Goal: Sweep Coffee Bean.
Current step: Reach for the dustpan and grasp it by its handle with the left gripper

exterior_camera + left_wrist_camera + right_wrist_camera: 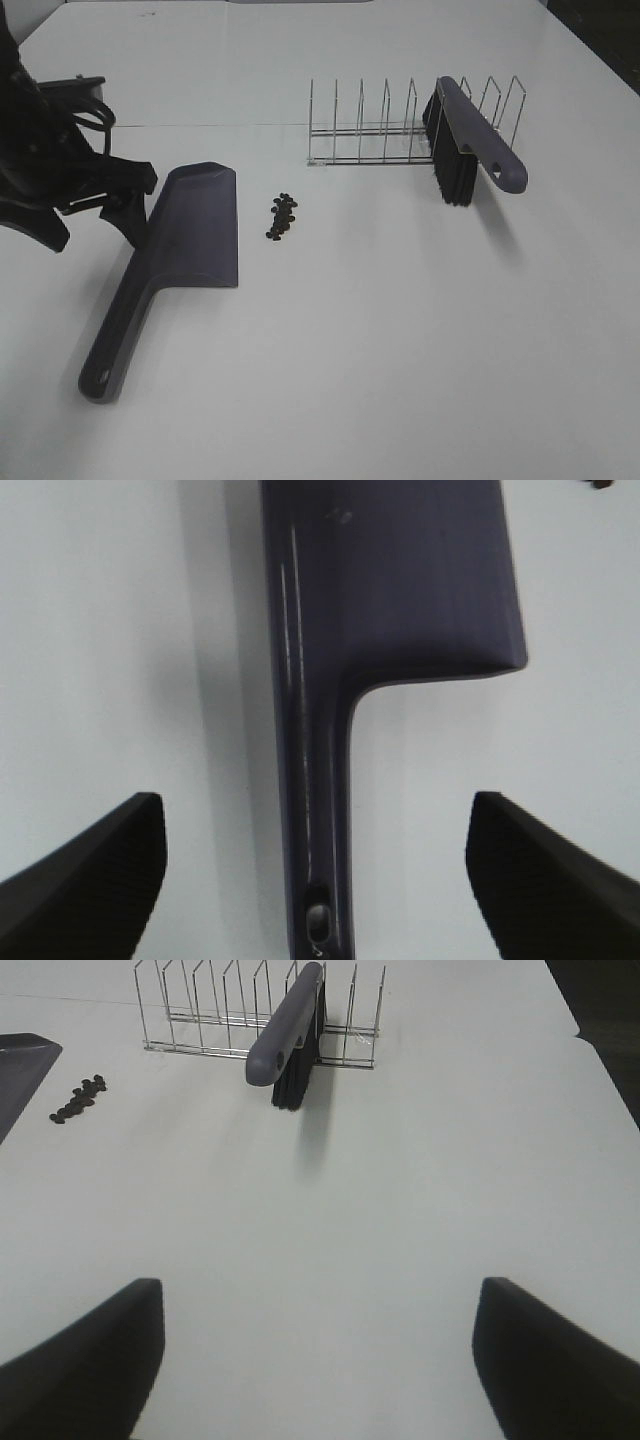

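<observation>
Two grippers take part, and neither carries anything. The left gripper [315, 805] hangs above the dark grey plastic dustpan [190, 235] with its jaws spread wide; the pan's long handle [318, 860] runs between them, clear of both pads, so the tool is released, not grasped. That straddling position suits a closing grip on the handle; this is a judgement, not an observation. The right gripper [320, 1290] is likewise spread, with only bare white table [400, 360] between its fingers; it faces the brush from well back.

The coffee bean [282, 215] cluster, small dark oval pieces in a loose heap, lies on the table just beside the dustpan's long edge, not touching it; the short gap probably keeps the sweep stroke brief.

The grey-handled brush with black bristles [470, 145] leans in the thin wire rack [350, 135] at the far side, bristles down and handle end raised clear of the wires; this attitude likely presents the handle for an unobstructed pick.

No bean lies on the pan; sweeping is not yet begun. The next move calls for securing both tools; a careless close risks nudging the pan into the beans.
</observation>
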